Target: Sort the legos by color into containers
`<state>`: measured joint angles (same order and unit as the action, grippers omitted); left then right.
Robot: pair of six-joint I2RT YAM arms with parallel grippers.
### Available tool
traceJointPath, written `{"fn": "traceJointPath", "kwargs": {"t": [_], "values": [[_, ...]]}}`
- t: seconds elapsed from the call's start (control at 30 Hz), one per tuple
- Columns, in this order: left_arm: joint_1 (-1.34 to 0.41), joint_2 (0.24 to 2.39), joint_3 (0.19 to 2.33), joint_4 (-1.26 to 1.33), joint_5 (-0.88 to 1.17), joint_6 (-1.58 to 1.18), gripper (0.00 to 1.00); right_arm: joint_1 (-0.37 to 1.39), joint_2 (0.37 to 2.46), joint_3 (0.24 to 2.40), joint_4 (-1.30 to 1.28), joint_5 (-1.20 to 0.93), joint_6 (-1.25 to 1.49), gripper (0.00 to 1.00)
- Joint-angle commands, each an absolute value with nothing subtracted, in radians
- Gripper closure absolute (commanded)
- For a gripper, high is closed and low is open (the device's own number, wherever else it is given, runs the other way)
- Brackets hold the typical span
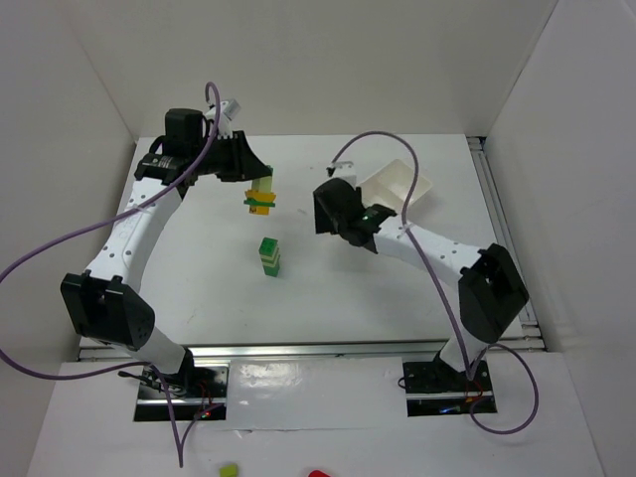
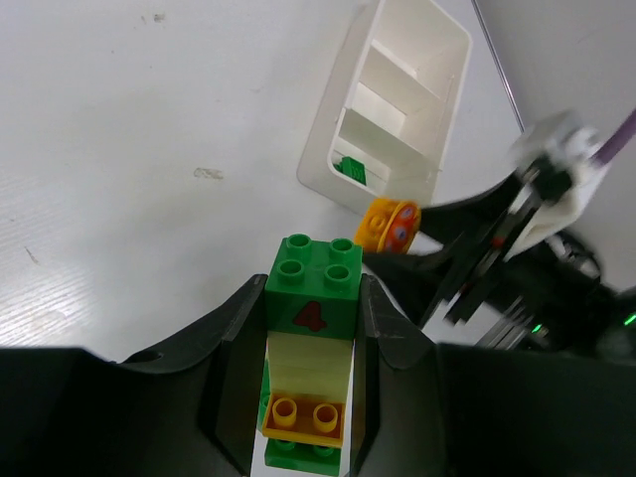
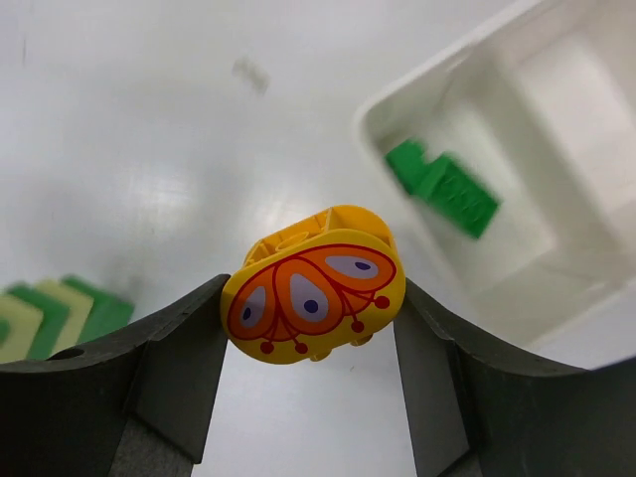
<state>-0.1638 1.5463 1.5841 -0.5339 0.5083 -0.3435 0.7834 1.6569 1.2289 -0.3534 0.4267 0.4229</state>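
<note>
Gripping a rounded yellow lego (image 3: 318,293) with red wing-like markings, the right gripper (image 3: 312,323) has its fingers closed against the piece on both sides and carries it above the table (image 1: 328,298). The white tray (image 2: 328,119) lies ahead and to the right of this claw in its wrist view, close by, and the right arm is clearly the nearer one to it. The tray's nearest compartment holds a green lego (image 3: 442,187) (so, by my reading, the yellow piece belongs in the next compartment along, farther up the tray's long axis, past the inner wall). The left gripper (image 2: 310,333) is clamped on a stack of legos (image 2: 310,298), green on top with pale yellow and orange below, held off to the left of the tray. Another small stack (image 1: 269,256) stands on the table between the arms.
</note>
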Motion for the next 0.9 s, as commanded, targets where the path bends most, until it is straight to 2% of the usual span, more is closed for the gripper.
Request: {"fn": "traceJointPath", "kwargs": {"t": [0.0, 0.33, 0.53, 0.63, 0.73, 0.8, 0.87], "values": [[-0.158, 1.529, 1.631, -0.518, 0.543, -0.347, 1.0, 0.689, 1.605, 1.281, -0.348, 0.528, 0.393, 0.55], [-0.158, 1.529, 1.612, -0.509, 0.534, -0.356, 1.0, 0.441, 1.696, 1.338, -0.293, 0.431, 0.373, 0.55], [-0.158, 1.54, 1.603, -0.509, 0.543, -0.356, 1.0, 0.396, 1.796, 1.399, -0.282, 0.417, 0.364, 0.54], [-0.158, 1.54, 1.603, -0.509, 0.543, -0.356, 1.0, 0.387, 1.838, 1.425, -0.282, 0.417, 0.364, 0.43], [-0.158, 1.54, 1.594, -0.5, 0.543, -0.356, 1.0, 0.377, 1.865, 1.472, -0.282, 0.417, 0.383, 0.24], [-0.158, 1.549, 1.594, -0.5, 0.552, -0.356, 1.0, 0.377, 1.865, 1.502, -0.297, 0.426, 0.383, 0.18], [-0.158, 1.549, 1.594, -0.5, 0.563, -0.356, 1.0, 0.377, 1.842, 1.511, -0.307, 0.426, 0.383, 0.16]]}}
